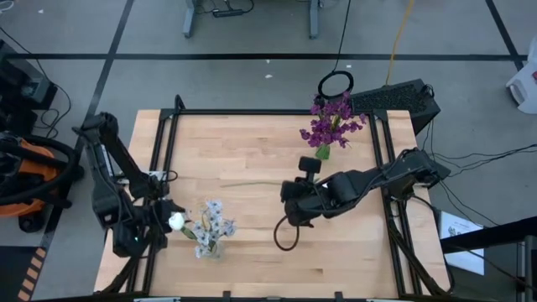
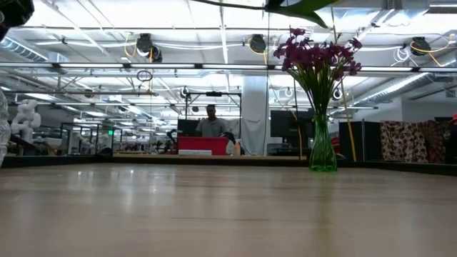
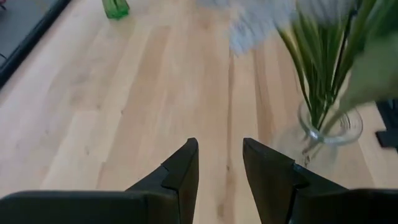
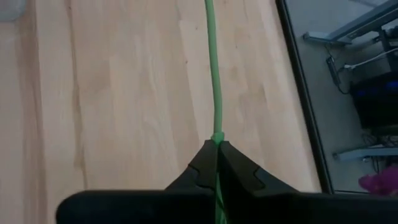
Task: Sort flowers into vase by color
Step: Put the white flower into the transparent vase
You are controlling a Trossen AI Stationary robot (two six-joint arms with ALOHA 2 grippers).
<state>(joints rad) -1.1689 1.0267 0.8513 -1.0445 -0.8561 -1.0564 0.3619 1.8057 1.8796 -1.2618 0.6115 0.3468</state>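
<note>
Clamped between the 2 dark fingers of the right gripper [image 4: 217, 149] is a long thin green flower stem [image 4: 213, 68]; the fingers are pressed together on it, and the stem runs straight out from the fingertips above the light wooden table [image 4: 124, 93]; its blossom is out of the right wrist view. Seen from above, the right gripper [image 1: 295, 195] sits over the middle of the table [image 1: 252, 151], and the stem [image 1: 252, 184] shows as a faint thin line extending from it toward the left side; which blossom it carries cannot be told.

Left gripper [image 3: 219, 163]: fingers apart, nothing between them; it is positioned just beside a clear glass vase [image 3: 328, 127] holding green stems. From above, this clear vase [image 1: 210, 248] stands near the front left of the table, carrying pale blue-lavender and white blossoms [image 1: 211, 221]; the left gripper [image 1: 161, 220] is at its left.

Green glass vase [image 2: 323, 148]: upright near the far right edge of the table, holding the purple blossom clusters [image 2: 318, 51]; from above they [image 1: 332, 122] spread over that vase.

Background, low view: a person [image 2: 211, 123] stands beyond the table behind a red box [image 2: 203, 145].
</note>
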